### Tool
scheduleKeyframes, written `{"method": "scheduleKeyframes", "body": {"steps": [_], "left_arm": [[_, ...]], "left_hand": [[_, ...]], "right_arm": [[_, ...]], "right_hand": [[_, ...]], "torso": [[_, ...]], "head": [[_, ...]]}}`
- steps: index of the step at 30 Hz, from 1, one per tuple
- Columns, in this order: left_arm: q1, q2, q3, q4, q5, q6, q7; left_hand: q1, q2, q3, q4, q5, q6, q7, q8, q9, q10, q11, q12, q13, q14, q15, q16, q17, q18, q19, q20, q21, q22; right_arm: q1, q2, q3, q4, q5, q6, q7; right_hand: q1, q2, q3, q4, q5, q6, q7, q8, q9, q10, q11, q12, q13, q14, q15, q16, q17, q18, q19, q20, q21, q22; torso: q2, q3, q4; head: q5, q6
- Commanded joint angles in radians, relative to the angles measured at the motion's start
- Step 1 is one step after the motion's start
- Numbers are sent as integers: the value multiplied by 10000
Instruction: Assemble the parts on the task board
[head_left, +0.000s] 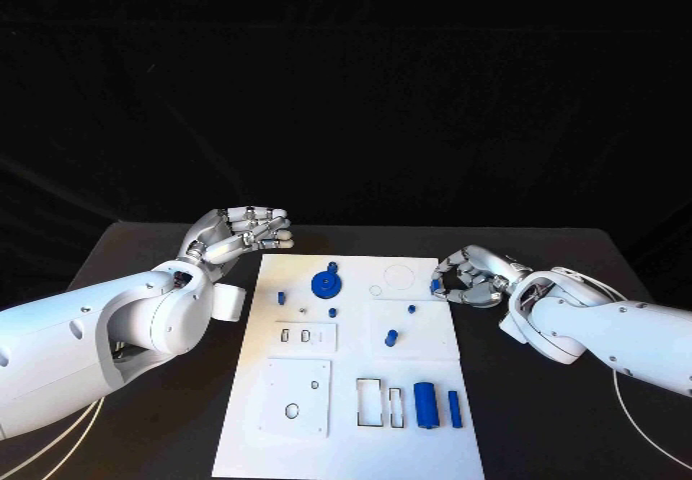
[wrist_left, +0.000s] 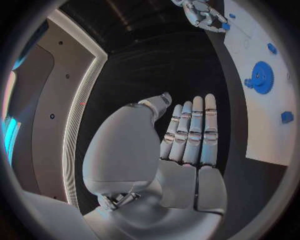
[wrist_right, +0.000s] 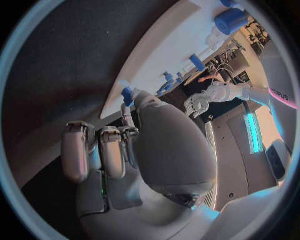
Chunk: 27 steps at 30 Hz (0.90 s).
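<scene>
Head view, right hand (head_left: 470, 275): sits at the right edge of the task board (head_left: 353, 440), right of frame centre, fingers curled in around a small blue part (head_left: 434, 286) at their tips. Right wrist view appears to confirm it: a small blue piece (wrist_right: 128, 94) is pinched at the fingertips, just at the board edge (wrist_right: 150, 60).

Left hand (head_left: 240, 235): raised at the board's upper-left corner, fingers held straight and pressed side by side, holding nothing. Left wrist view shows the same flat hand (wrist_left: 187, 135), board well off to its side.

Key relation: the board lies to the frame-left of the right hand, and the free sockets are inward from that edge. The right hand is the nearer one to the right-column parts; the left hand is nearer the blue gear (head_left: 329, 283).

Counts on board, head view:
- blue gear: 1, upper middle
- large blue cylinder (head_left: 426, 402): 1, lower right, long axis running up-down in frame
- slim blue bar (head_left: 454, 408): 1, just right of it, same axis
- small blue pieces: roughly 5, upper half; exact shapes too small to tell

Judgement: pinched part likely goes to a nearby socket.
</scene>
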Motion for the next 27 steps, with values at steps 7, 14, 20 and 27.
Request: {"method": "scheduleKeyframes", "body": {"steps": [7,14,20,27], "left_arm": [[6,-5,7,31,24,160,46],[6,-15,7,31,24,156,36],[6,-18,7,23,24,152,28],[6,-13,7,-3,24,149,28]], "left_hand": [[-115,-9,38,-31,7,-38,56,-26,-14,78,-21,-46,-5,-16,17,-51,15,21,-78,-23,10,-10],[-121,-7,53,-55,7,-47,62,-38,-18,69,-16,-55,-7,-13,18,-66,27,23,-81,-23,15,-12],[-120,-7,56,-61,7,-50,65,-40,-19,66,-15,-57,-7,-12,18,-69,30,23,-81,-23,16,-12],[-113,2,67,-71,8,-50,65,-42,-19,64,-15,-59,-8,-11,18,-73,33,24,-81,-24,18,-12]], "right_arm": [[-31,81,-1,-38,-33,228,-55],[-43,110,-1,-61,-103,197,-196],[-50,123,-1,-60,-239,-89,-392],[-52,60,3,164,-287,-671,-288]], "right_hand": [[25,150,189,-35,-31,216,-44,112,31,786,-103,76,2285,982,-111,-8,2351,-96,54,-73,54,1214],[15,139,207,-40,-36,232,-51,120,33,793,-112,86,2294,983,-121,-7,2355,-97,58,-83,58,1220],[102,242,423,-135,-25,320,-103,170,50,811,-163,105,2314,993,-164,3,2398,-109,91,-128,96,1265],[183,373,988,-293,-9,440,-166,254,84,856,-226,162,2370,1003,-221,13,2446,-136,160,-190,183,1361]], "torso": [[5,-1,7],[-2,0,7],[-3,4,2],[-14,15,-7]], "head": [[7,-37],[-5,-54],[6,-51],[25,-21]]}}
